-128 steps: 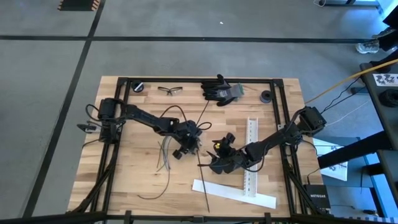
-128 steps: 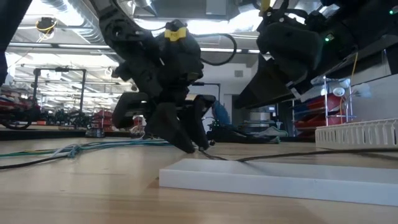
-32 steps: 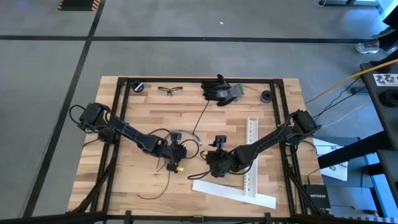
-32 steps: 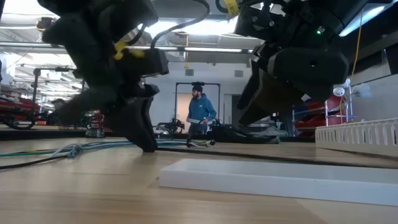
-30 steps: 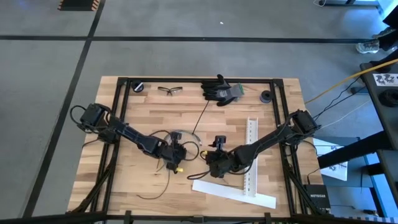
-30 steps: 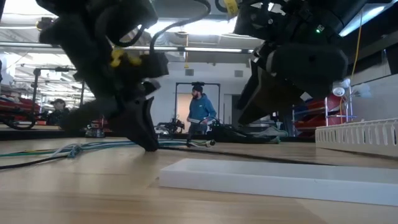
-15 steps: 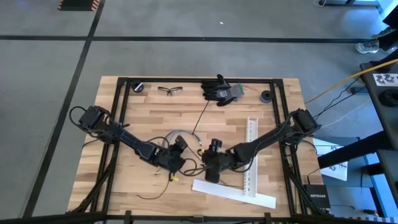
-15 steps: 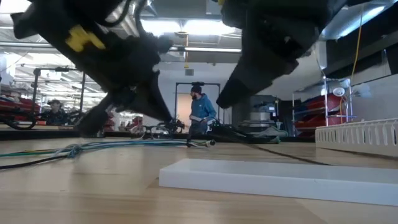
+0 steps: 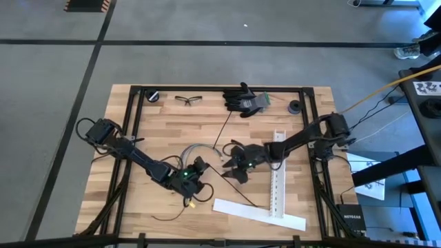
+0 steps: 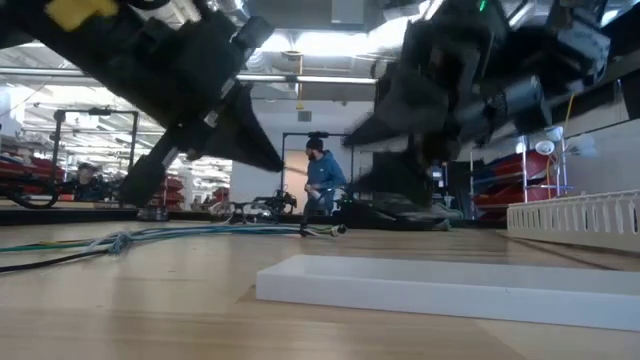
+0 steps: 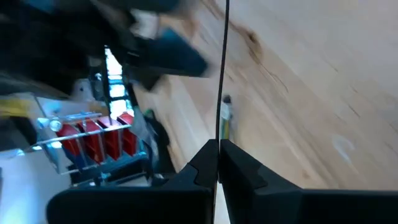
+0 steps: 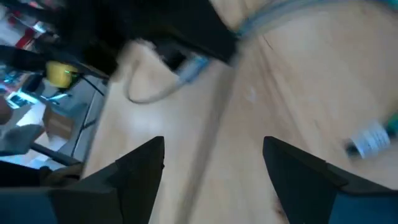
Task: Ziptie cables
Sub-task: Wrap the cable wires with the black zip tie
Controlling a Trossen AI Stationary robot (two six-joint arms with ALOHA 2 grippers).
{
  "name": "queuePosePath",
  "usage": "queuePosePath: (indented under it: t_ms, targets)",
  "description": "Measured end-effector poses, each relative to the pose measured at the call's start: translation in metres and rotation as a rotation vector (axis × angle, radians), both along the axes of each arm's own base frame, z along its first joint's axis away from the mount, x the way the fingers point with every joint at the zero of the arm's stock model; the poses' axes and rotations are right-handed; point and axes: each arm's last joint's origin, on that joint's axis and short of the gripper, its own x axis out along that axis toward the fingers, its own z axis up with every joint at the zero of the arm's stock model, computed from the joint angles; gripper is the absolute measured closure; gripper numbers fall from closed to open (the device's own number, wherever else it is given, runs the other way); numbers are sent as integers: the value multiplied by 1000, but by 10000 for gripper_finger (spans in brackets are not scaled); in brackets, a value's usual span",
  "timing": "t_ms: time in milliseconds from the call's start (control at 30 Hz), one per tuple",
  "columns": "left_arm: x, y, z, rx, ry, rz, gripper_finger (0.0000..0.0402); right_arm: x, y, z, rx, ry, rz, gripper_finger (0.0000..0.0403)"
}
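1. Black ziptie (image 11: 222, 74) runs straight out from the left gripper (image 11: 218, 163), fingers clenched on it; its far end is lost in blur.
2. Left gripper (image 9: 187, 180) sits low over the desk (image 9: 165, 117) centre-front; right gripper (image 9: 233, 165) just beside it, fingers spread, nothing seen held.
3. Cables (image 9: 196, 149) arc pale between the two grippers; one end hidden under the left arm.
4. Low view: both arms are dark blurs, grippers hard to make out. White strip (image 10: 440, 290) in the foreground, cut off at the right edge.
5. Person (image 10: 322, 182) stands far behind.
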Motion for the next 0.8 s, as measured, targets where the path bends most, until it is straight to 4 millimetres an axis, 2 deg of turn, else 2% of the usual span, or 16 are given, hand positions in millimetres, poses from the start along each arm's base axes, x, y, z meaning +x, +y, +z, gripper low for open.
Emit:
queuePosePath:
  t_ms: [67,200,300,800]
  targets:
    - [3,1,2,14,-10,-12,401,1,0,-8,27,25,29,143]
    - [8,6,5,32,-25,-13,401,14,9,-2,66,-34,130,144]
    - [10,8,5,32,-14,-32,401,15,9,-8,44,-11,144,155]
    - [9,7,5,75,22,-73,401,16,5,-8,14,-24,200,359]
